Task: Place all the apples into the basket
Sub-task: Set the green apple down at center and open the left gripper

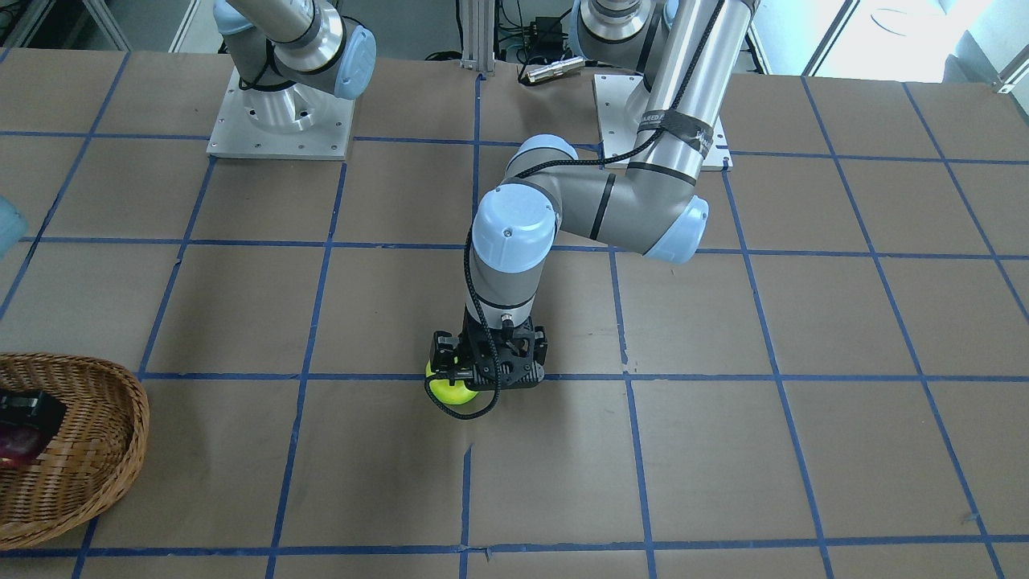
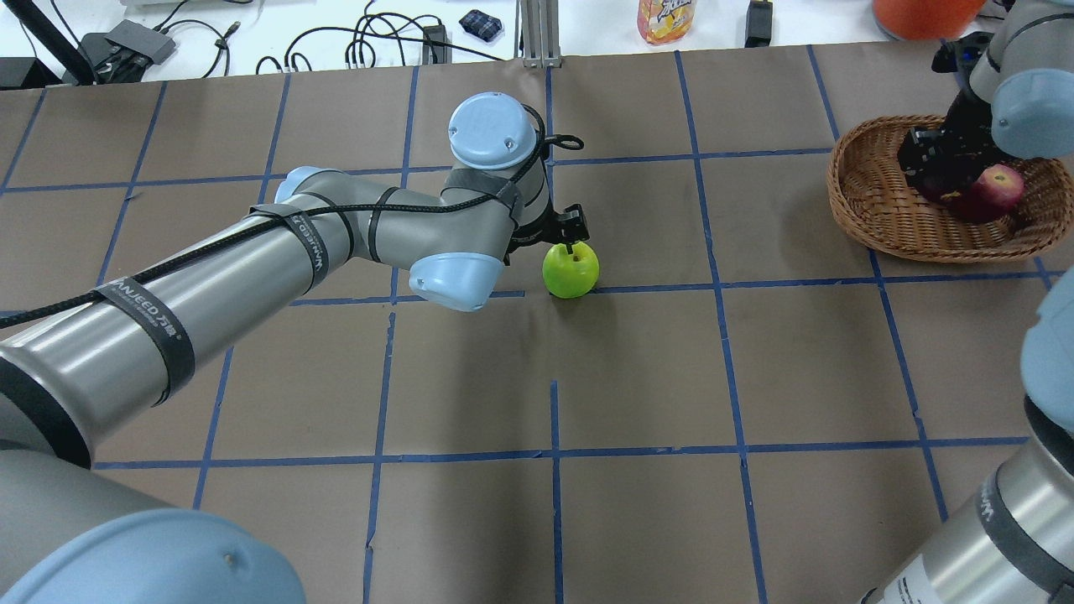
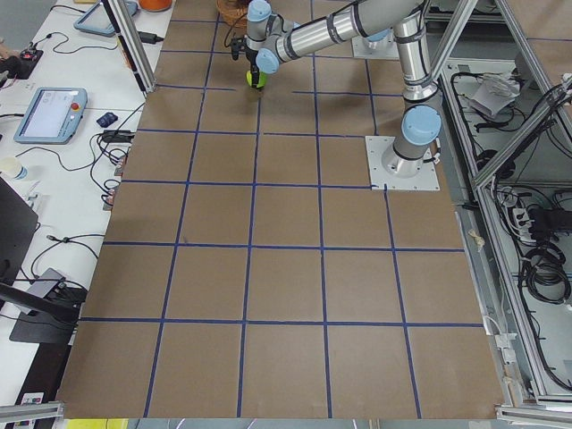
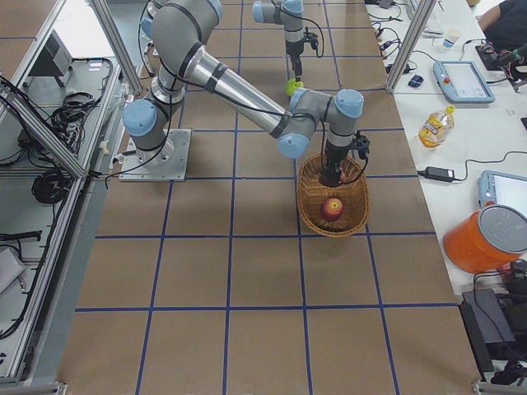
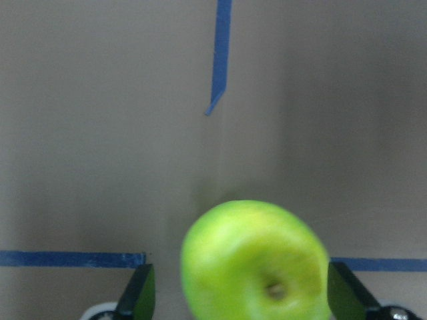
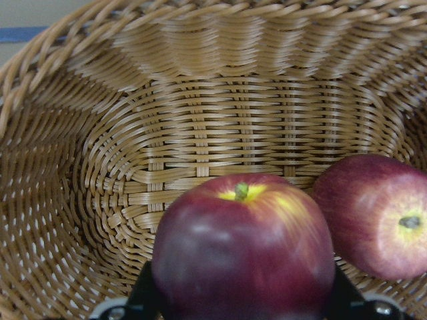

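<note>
The lime green apple (image 2: 570,269) sits on the brown table on a blue tape line. My left gripper (image 5: 237,297) is open and straddles it from above, with a gap beside the left finger (image 5: 139,297); it also shows in the front view (image 1: 462,378). The wicker basket (image 2: 847,210) stands just right of the table's middle. My right gripper (image 6: 240,300) is down inside it, with its fingers against both sides of the dark maroon apple (image 6: 240,253). The red apple (image 6: 387,213) lies in the basket right beside it, and it shows in the overhead view (image 2: 1003,180).
The two arm base plates (image 1: 281,121) sit at the robot's side of the table. A drink bottle (image 2: 665,17), cables and an orange bucket (image 2: 923,13) lie beyond the far edge. The left arm's wrist (image 2: 453,281) hangs over the table's middle.
</note>
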Controlling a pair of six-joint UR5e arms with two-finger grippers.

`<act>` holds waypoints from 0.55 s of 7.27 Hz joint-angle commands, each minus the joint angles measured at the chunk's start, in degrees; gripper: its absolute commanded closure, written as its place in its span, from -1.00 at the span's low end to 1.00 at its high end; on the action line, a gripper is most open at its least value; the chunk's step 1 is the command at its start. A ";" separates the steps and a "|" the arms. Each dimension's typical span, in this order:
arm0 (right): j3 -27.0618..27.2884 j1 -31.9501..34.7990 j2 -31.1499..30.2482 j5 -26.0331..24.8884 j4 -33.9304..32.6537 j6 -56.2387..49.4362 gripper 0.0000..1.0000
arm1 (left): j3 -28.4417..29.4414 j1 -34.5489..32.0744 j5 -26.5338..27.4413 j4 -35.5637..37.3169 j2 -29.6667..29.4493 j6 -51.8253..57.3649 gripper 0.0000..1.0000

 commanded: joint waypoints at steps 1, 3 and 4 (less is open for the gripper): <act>0.58 -0.13 2.17 -0.37 -0.52 -0.07 0.61 | 0.77 1.04 0.52 -0.99 1.37 0.19 -1.00; 0.67 -1.53 2.71 -1.95 -0.08 -0.68 -0.30 | 2.95 6.37 0.60 -10.62 6.90 8.57 -1.00; 0.58 -1.62 2.62 -2.13 0.10 -2.78 -0.79 | 6.80 10.24 0.51 -20.41 10.32 15.68 -1.00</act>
